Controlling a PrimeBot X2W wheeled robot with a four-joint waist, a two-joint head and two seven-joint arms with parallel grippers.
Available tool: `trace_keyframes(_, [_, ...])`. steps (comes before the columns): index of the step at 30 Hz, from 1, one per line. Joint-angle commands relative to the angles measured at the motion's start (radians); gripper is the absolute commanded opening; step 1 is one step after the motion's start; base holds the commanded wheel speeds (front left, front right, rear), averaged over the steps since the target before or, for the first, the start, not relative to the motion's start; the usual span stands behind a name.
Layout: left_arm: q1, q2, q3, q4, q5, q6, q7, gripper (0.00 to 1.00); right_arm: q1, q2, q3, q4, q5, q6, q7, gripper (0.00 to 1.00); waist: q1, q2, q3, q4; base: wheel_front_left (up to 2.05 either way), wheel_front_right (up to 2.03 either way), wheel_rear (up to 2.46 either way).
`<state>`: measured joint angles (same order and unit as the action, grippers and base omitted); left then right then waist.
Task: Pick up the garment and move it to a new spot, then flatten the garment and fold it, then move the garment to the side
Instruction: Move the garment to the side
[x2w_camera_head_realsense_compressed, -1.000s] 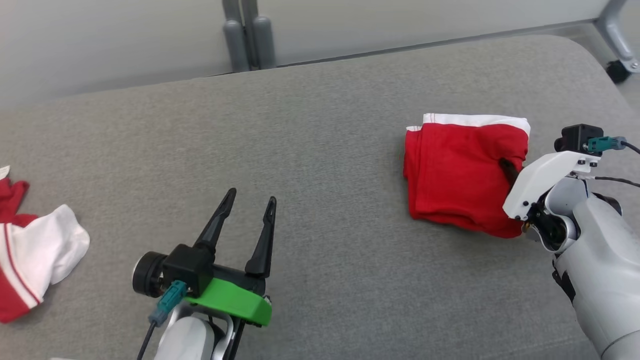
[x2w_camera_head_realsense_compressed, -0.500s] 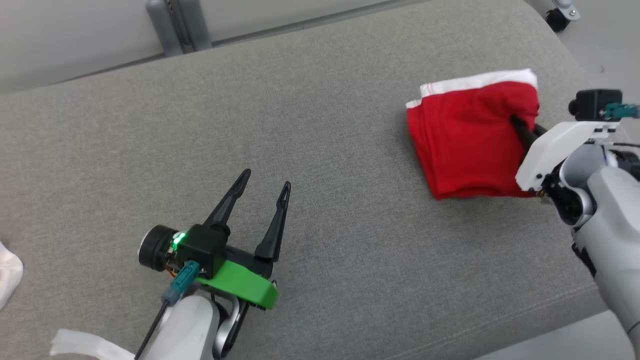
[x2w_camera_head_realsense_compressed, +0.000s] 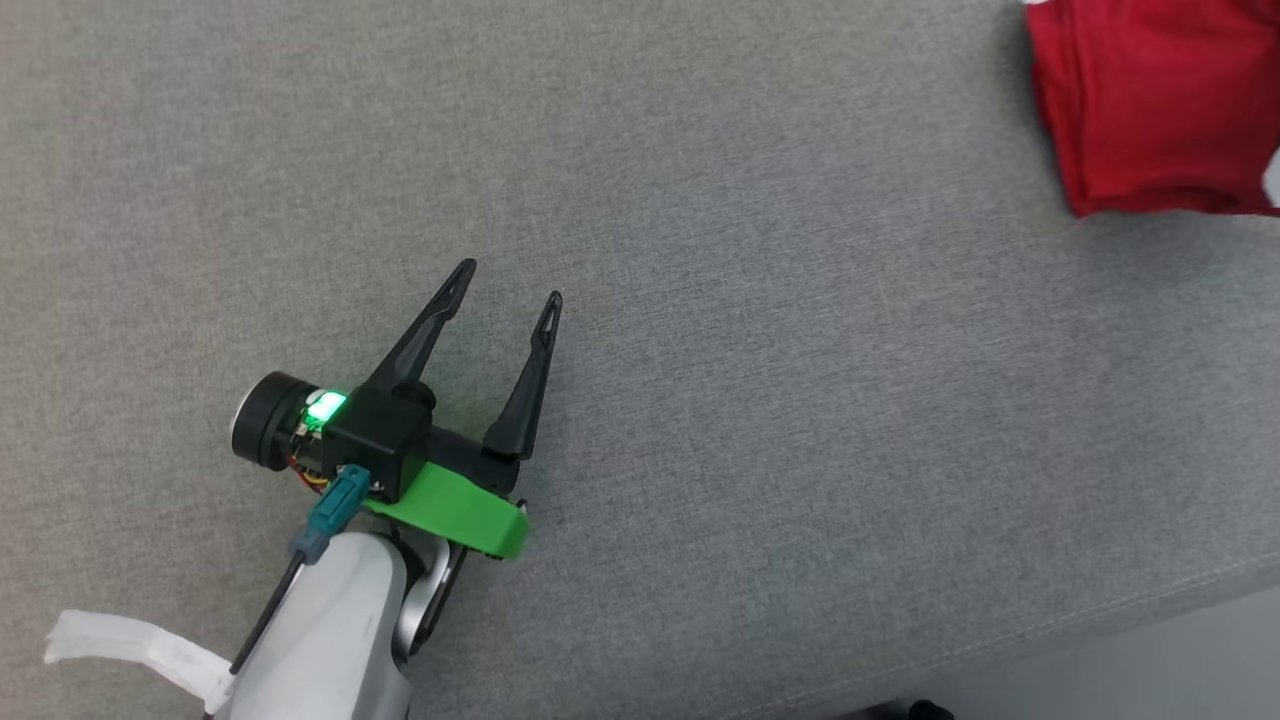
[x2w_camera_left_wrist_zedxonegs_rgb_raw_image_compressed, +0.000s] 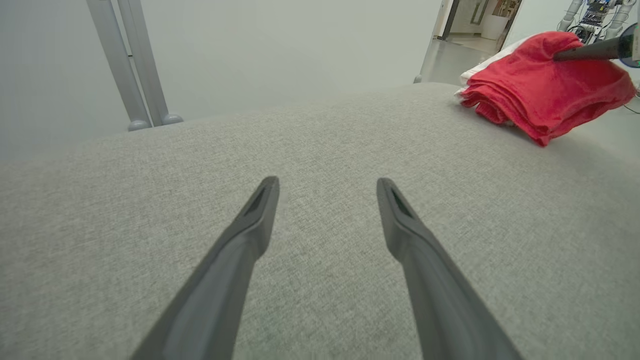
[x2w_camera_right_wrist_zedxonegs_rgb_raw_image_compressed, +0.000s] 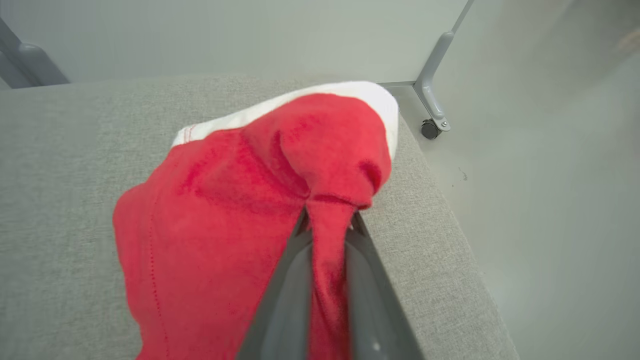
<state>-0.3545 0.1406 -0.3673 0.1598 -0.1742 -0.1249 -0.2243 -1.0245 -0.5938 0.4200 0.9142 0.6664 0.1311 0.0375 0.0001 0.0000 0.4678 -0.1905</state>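
right gripper (x2w_camera_right_wrist_zedxonegs_rgb_raw_image_compressed: 328, 220): clamped on bunched corner of folded red cloth garment with white band (x2w_camera_right_wrist_zedxonegs_rgb_raw_image_compressed: 215, 200), bulk lying ahead-left on grey fabric table (x2w_camera_head_realsense_compressed: 800, 400) | left gripper (x2w_camera_head_realsense_compressed: 508, 283): apart, empty | risk: undoing of folds by one-corner pull; slipping off table edge just right of right gripper

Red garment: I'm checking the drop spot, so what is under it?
The folded red garment lies on the grey cushion, a white band showing at its far edge. The right gripper pinches one fold. Whatever lies beneath is covered.
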Motion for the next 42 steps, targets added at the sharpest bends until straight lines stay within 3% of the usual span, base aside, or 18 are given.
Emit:
trace_keyframes(1, [-0.02,0.005,0.001,-0.006,0.006,0.004,-0.001,1.0,-0.029,-0.02,0.003,0.028,-0.014,-0.001,-0.008,0.0,-0.0001,0.0,0.089,0.059,0.0,0.0,0.0])
trace_keyframes(6, [-0.028,0.009,0.003,-0.004,-0.003,0.009,-0.008,1.0,-0.087,-0.075,0.02,0.121,-0.049,-0.001,-0.037,0.0,-0.0001,0.0,0.105,0.074,0.0,0.0,0.0])
trace_keyframes(7, [-0.027,0.009,0.003,-0.002,-0.006,0.01,-0.009,1.0,-0.097,-0.077,0.02,0.143,-0.054,-0.001,-0.043,0.08,-0.0001,0.0,0.106,0.078,0.0,0.0,0.0])
trace_keyframes(8, [-0.027,0.01,0.004,-0.001,-0.006,0.011,-0.009,1.0,-0.105,-0.078,0.022,0.158,-0.06,-0.001,-0.052,0.21,-0.0001,0.0,0.107,0.08,0.0,0.0,0.0])
trace_keyframes(9, [-0.028,0.012,0.005,0.001,-0.008,0.011,-0.01,1.0,-0.116,-0.082,0.021,0.177,-0.069,-0.001,-0.066,0.42,-0.0001,0.0,0.108,0.083,0.0,0.0,0.0])
trace_keyframes(10, [-0.029,0.013,0.006,0.003,-0.009,0.011,-0.011,1.0,-0.123,-0.083,0.017,0.194,-0.072,-0.001,-0.079,0.87,-0.0001,0.0,0.108,0.084,0.0,0.0,0.0])
trace_keyframes(11, [-0.029,0.015,0.006,0.006,-0.009,0.013,-0.012,1.0,-0.13,-0.079,0.013,0.217,-0.077,-0.001,-0.092,1.0,-0.0001,0.0,0.107,0.085,0.0,0.0,0.0])
trace_keyframes(18, [-0.003,0.002,0.006,0.027,-0.031,0.018,-0.023,1.0,-0.15,-0.07,-0.006,0.327,-0.139,-0.001,-0.24,1.0,-0.0001,0.0,0.045,0.081,0.0,0.0,0.0])
trace_keyframes(23, [0.02,-0.006,0.021,0.043,-0.053,0.023,-0.034,1.0,-0.142,-0.046,-0.02,0.292,-0.188,-0.001,-0.301,1.0,-0.0001,0.0,-0.049,0.087,0.0,0.0,0.0])
trace_keyframes(31, [0.084,0.006,0.115,0.031,-0.098,0.058,-0.041,1.0,0.057,-0.002,-0.1,-0.044,-0.155,-0.001,-0.302,1.0,-0.0001,0.0,-0.234,0.103,0.0,0.0,0.0])
trace_keyframes(42, [0.188,0.028,0.206,0.018,-0.144,0.099,-0.034,1.0,0.378,0.08,-0.142,-0.328,-0.052,-0.001,-0.303,1.0,-0.0001,0.0,-0.429,0.139,0.0,0.0,0.0])
